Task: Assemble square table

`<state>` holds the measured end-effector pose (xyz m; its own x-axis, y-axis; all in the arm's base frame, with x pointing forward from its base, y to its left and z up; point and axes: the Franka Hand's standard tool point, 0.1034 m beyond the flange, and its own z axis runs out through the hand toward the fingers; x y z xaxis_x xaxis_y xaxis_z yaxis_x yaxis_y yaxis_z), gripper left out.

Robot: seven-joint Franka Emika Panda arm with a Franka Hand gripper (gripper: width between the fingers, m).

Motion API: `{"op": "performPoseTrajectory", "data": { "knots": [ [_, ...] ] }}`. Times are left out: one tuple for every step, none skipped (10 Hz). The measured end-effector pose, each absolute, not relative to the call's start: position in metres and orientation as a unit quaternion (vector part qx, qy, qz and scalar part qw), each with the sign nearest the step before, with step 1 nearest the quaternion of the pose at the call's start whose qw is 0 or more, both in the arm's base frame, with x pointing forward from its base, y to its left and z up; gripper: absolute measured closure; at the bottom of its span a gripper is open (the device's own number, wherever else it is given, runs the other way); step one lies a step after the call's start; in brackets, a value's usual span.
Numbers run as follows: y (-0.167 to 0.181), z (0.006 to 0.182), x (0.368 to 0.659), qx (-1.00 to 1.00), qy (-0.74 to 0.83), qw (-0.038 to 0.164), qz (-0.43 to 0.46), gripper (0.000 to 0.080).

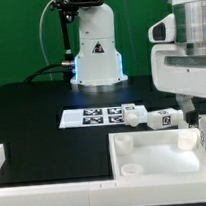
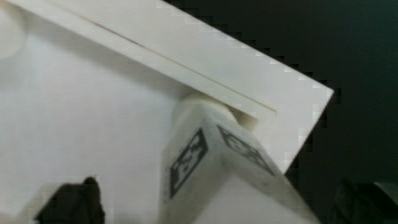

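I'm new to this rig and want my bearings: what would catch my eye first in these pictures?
The white plastic square tray-like tabletop with its raised rim fills the front of the black table, toward the exterior view's right. In the wrist view a chunky white tagged leg stands at its corner, between the open gripper's dark fingers. Two more white legs lie loose behind it, beside the marker board.

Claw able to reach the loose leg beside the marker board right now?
Probably yes: the leg lies uncovered, free from above; a second leg lies beside it, and the claw is open.
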<state>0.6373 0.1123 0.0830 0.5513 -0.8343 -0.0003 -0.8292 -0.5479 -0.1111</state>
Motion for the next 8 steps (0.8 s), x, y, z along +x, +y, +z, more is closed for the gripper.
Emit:
{"op": "performPoseTrajectory", "data": {
  "knots": [
    [0.114,0.083,0.638,-0.927,0.372,0.039,-0.035,0.0151],
    [0.119,0.082,0.636,-0.951,0.306,0.035,-0.039,0.0151],
    [0.126,0.081,0.634,-0.955,0.292,0.034,-0.042,0.0151],
    [0.124,0.081,0.634,-0.956,0.288,0.034,-0.042,0.0151],
    [0.124,0.081,0.634,-0.953,0.297,0.034,-0.042,0.0278],
    [0.124,0.08,0.634,-0.953,0.297,0.034,-0.042,0.0278],
    [0.124,0.08,0.634,-0.951,0.306,0.035,-0.041,0.0416],
    [0.122,0.078,0.631,-0.933,0.356,0.034,-0.032,0.0506]
  ]
}}
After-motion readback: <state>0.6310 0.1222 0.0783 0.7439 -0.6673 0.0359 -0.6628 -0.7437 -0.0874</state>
